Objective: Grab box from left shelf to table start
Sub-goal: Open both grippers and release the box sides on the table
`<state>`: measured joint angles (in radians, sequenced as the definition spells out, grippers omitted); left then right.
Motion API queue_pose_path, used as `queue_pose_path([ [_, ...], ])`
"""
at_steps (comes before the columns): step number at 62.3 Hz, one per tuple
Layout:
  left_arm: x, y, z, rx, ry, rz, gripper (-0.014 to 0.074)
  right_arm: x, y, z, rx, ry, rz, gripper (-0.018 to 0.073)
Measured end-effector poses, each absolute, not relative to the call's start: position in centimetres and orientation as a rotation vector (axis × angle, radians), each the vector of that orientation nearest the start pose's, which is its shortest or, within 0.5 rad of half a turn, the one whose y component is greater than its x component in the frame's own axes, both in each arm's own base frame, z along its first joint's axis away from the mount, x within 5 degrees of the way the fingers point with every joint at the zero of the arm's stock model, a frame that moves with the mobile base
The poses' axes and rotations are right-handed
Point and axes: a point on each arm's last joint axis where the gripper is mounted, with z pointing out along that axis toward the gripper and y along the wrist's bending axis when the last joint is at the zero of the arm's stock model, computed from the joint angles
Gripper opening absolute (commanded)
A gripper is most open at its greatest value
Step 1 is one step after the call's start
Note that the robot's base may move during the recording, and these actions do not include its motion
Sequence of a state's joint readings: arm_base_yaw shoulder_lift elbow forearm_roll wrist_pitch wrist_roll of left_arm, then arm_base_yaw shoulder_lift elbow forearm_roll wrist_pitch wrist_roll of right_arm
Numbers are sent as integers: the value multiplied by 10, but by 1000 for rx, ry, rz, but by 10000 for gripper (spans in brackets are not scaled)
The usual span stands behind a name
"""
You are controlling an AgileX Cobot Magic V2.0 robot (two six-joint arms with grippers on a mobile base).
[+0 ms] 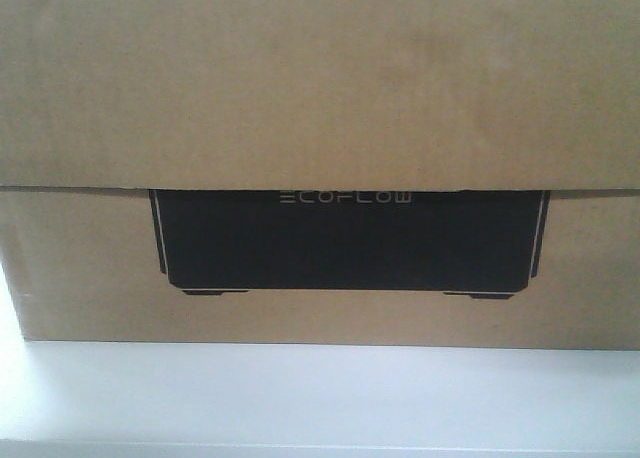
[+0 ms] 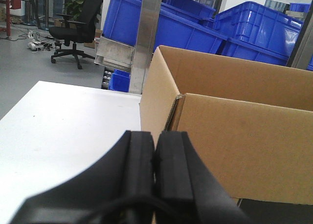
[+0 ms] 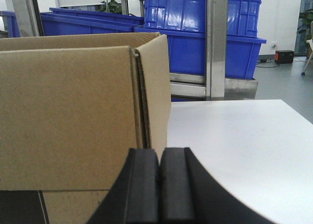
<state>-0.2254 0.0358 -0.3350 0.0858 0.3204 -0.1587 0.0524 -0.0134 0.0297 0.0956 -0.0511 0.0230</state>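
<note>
I'm seeing the white table [image 2: 63, 131] carrying the brown cardboard box [image 1: 320, 98], which is sitting directly on its smooth top. In the front view the box is filling the frame, its black ECOFLOW panel [image 1: 345, 243] facing me, with a bare strip of tabletop showing below it.

1. The front view faces the box [image 1: 320, 88] head-on, very close, just above the worktop [image 1: 320, 393].
2. Each wrist view looks low over its own fingers [image 2: 142, 170] [image 3: 161, 185], along opposite box ends.
3. All share box and worktop.
</note>
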Motion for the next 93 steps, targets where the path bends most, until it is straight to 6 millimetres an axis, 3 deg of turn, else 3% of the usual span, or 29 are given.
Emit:
queue_pose_path([
  [34, 35, -5, 290, 91, 1511, -223, -20, 56, 3, 208, 52, 1450, 136, 49],
  [43, 40, -7, 276, 104, 1525, -210, -20, 56, 2, 209, 52, 1449, 136, 49],
  [54, 49, -9, 241, 164, 1518, -107, -20, 56, 2, 209, 52, 1449, 136, 49],
  [69, 56, -6, 203, 106, 1534, -54, -20, 56, 2, 209, 52, 1447, 136, 49],
  [93, 56, -6, 204, 92, 1503, -64, -20, 56, 2, 209, 52, 1447, 136, 49],
])
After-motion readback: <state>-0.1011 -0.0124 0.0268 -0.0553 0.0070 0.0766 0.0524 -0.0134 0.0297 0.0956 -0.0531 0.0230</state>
